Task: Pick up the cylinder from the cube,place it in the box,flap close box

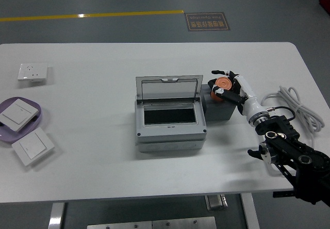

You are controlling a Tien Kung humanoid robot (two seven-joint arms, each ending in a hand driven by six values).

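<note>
A grey box (170,121) stands mid-table with its clear flap lid (169,88) raised open at the back. Just right of it sits a dark grey cube (221,108). An orange cylinder (222,84) rests on top of the cube. My right hand (227,86) reaches in from the lower right, its white and black fingers curled around the cylinder on the cube. The left arm is out of view.
A white cable (299,108) coils on the table at the right edge. A white socket plate (32,72) lies at the far left. A purple tray (36,116) holds a white switch (18,114), with another switch (32,146) in front of it.
</note>
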